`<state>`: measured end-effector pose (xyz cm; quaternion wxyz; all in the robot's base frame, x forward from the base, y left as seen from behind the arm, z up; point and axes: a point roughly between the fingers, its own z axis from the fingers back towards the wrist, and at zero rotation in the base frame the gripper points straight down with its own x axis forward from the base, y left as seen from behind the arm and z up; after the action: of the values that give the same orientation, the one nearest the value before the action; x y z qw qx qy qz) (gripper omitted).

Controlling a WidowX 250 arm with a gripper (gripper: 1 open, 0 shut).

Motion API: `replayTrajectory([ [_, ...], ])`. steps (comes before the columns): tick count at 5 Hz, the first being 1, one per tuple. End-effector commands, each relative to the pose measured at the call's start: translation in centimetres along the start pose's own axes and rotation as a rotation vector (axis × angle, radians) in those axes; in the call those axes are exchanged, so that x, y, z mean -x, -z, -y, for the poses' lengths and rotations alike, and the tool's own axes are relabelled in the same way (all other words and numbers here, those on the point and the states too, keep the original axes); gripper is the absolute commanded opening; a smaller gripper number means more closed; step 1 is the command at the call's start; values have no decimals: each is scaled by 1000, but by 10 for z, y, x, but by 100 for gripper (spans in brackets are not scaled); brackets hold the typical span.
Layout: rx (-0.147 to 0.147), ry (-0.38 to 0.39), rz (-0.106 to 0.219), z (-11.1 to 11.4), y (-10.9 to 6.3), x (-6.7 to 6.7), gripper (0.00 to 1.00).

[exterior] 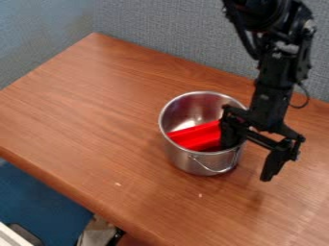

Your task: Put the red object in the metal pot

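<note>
Red shows plainly inside the pot (202, 135) from where I sit: the block (197, 136) lies down in it, leaning across the floor of the pot toward the near wall, and nothing of it reaches over the rim as far as I can make out. My tool (255, 149) hangs just beside the pot on the right of the view, pointing steeply down at the desk (90, 96), its two dark fingers spread wide apart with nothing between them; one finger reaches down inside the pot, and I cannot tell from this single view whether it touches the steel or only overlaps it in the picture. So I judge the placing itself done: the block is in, the tool has nothing in its grip. What is left, by my reckoning, is only to lift the arm away without nudging the pot, since the near finger stands so close to the rim and to the thin wire handle (218, 169) at the front. As for writing, I see none: no brand, label or lettering on the pot, the block, the arm or the wooden desk, though the picture is small and fine print would be lost at this size.
</note>
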<state>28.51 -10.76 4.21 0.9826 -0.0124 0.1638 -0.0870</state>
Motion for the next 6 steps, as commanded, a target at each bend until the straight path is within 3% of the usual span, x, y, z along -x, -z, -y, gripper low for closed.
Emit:
replayTrajectory([
  [1, -22, -10, 98, 15, -51, 7, 100],
  [3, -114, 161, 84, 12, -54, -2, 100],
  [5, -160, 161, 77, 34, -71, 16, 100],
  [6, -164, 182, 91, 33, -85, 18, 100],
])
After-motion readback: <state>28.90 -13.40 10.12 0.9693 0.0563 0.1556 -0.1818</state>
